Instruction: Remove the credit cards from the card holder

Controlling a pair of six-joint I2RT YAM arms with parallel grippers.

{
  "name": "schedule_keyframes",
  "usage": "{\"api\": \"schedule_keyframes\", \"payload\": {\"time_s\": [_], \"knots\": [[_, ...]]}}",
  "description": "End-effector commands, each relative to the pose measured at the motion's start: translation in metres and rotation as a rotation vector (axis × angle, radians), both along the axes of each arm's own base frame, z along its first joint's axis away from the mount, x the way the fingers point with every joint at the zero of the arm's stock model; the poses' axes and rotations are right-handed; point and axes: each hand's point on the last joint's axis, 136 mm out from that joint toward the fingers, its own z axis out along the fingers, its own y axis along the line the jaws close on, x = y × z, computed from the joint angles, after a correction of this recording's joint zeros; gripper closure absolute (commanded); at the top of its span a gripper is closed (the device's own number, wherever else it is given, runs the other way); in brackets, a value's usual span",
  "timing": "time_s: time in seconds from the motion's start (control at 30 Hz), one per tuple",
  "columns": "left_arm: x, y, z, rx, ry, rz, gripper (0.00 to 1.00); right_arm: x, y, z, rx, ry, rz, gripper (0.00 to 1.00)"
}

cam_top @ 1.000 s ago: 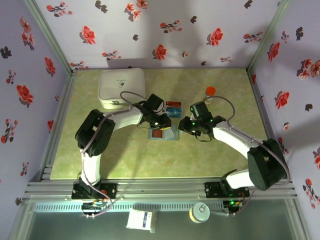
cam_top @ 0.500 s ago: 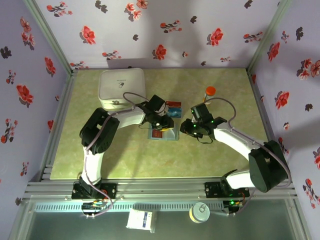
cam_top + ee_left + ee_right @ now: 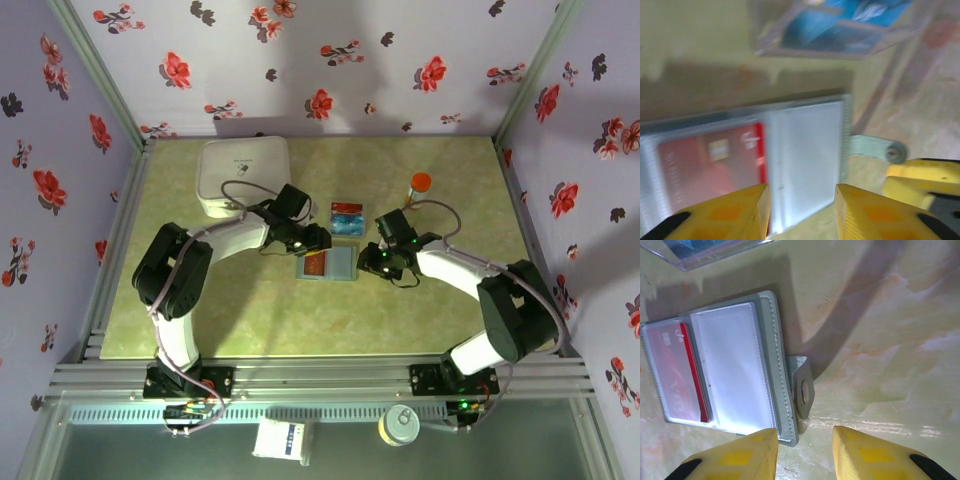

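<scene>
The grey-blue card holder (image 3: 328,263) lies open and flat on the table. A red credit card (image 3: 710,165) sits in its left clear pocket, and the right pocket (image 3: 732,367) looks empty. A blue credit card (image 3: 840,20) lies in the clear tray (image 3: 347,217) just behind the holder. My left gripper (image 3: 802,210) hovers open over the holder's back edge, gripping nothing. My right gripper (image 3: 805,455) is open beside the holder's right edge, close to its snap tab (image 3: 802,385), touching nothing. From above, the left gripper (image 3: 305,241) and right gripper (image 3: 374,262) flank the holder.
A big white rounded box (image 3: 243,176) stands at the back left. An orange-capped bottle (image 3: 420,184) stands behind the right arm. Flowered walls close in the table on three sides.
Both grippers have opened wider. The left gripper has pulled back off the card holder toward the left and rear, and the right gripper has come down beside the holder's right edge.
</scene>
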Motion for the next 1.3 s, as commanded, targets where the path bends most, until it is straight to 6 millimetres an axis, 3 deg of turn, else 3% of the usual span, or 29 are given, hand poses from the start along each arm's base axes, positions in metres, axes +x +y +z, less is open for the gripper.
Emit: {"api": "schedule_keyframes", "payload": {"time_s": [0.0, 0.2, 0.67, 1.0, 1.13, 1.27], "knots": [[-0.007, 0.015, -0.004, 0.019, -0.009, 0.000, 0.61, 0.013, 0.010, 0.005, 0.027, -0.025, 0.013, 0.65], [-0.019, 0.030, -0.016, 0.029, 0.015, 0.023, 0.62, 0.021, 0.010, -0.002, -0.022, -0.019, 0.038, 0.69], [-0.030, 0.044, -0.019, 0.030, 0.017, 0.057, 0.62, 0.022, 0.027, 0.001, -0.029, -0.016, 0.097, 0.73], [-0.037, 0.053, -0.010, 0.027, 0.008, 0.070, 0.62, 0.013, 0.031, 0.040, -0.071, -0.074, 0.118, 0.71], [-0.029, 0.056, 0.006, 0.015, -0.032, 0.081, 0.62, 0.015, 0.043, 0.057, -0.048, -0.108, 0.128, 0.72], [-0.018, 0.062, 0.011, 0.020, -0.052, 0.091, 0.65, 0.020, 0.063, 0.060, 0.030, -0.106, 0.138, 0.72]]}}
